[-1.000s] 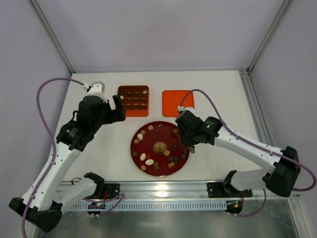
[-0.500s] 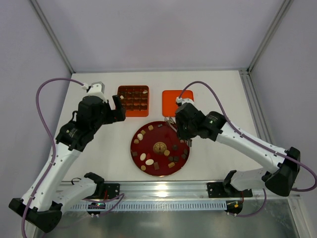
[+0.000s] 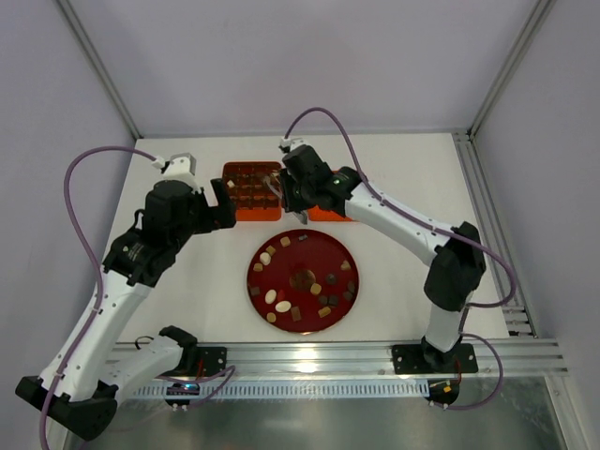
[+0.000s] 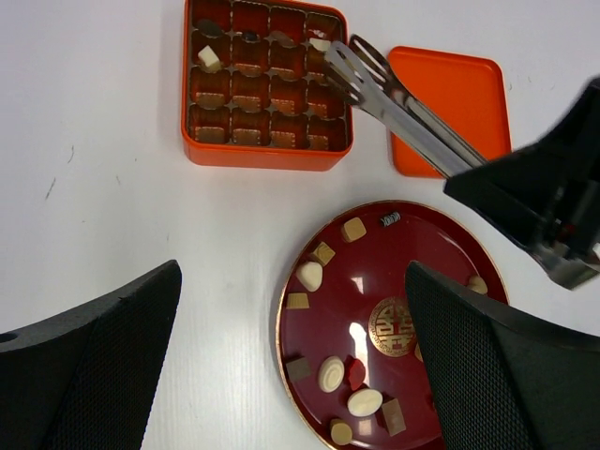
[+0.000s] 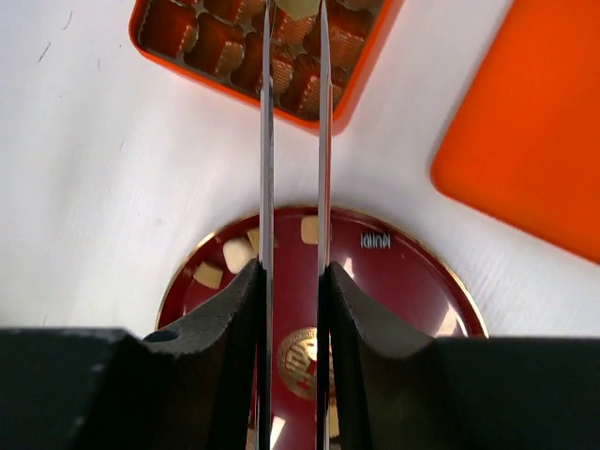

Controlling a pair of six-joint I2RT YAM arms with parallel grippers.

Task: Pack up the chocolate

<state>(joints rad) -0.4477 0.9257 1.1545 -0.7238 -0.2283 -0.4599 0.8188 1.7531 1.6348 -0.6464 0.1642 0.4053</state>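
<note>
Right hand (image 5: 292, 281) clamped on metal tongs (image 4: 394, 103), tips over orange box (image 4: 262, 157) at frame top, cream piece (image 5: 296, 7) there cut off, grip unclear, most chocolate (image 4: 309, 275) on red plate (image 4: 441, 234) lower centre, left hand (image 3: 221, 201) spread wide, empty.

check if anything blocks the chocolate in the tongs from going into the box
Nothing visible does. The box is open, its lid lies apart to the right, and the tongs hold the cream chocolate over a cell at the box's right edge.
</note>
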